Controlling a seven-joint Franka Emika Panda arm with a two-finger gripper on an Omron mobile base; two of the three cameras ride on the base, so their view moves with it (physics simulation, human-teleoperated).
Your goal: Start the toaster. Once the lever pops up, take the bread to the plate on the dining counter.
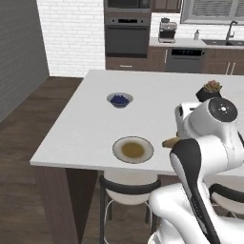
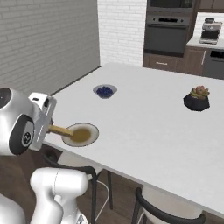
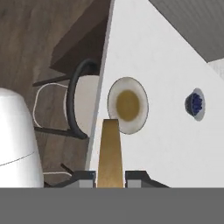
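Note:
My gripper [image 3: 109, 178] is shut on the bread [image 3: 109, 151], a thin tan slice seen edge-on that sticks out from between the dark fingertips [image 3: 86, 176]. The slice [image 2: 61, 129] hangs just above the near edge of the white dining counter [image 2: 144, 118], and its tip reaches the rim of the plate [image 2: 81, 134]. The plate [image 1: 133, 149] is round with a pale rim and a brownish centre, and nothing lies on it. In the left base view the bread [image 1: 170, 142] pokes out from behind the arm, right of the plate. The toaster is out of view.
A small bowl of blue berries [image 1: 119, 99] sits further back on the counter, and a potted succulent [image 2: 197, 98] stands at the right. Stools [image 1: 128, 186] are tucked under the near edge. Oven and cabinets line the far wall.

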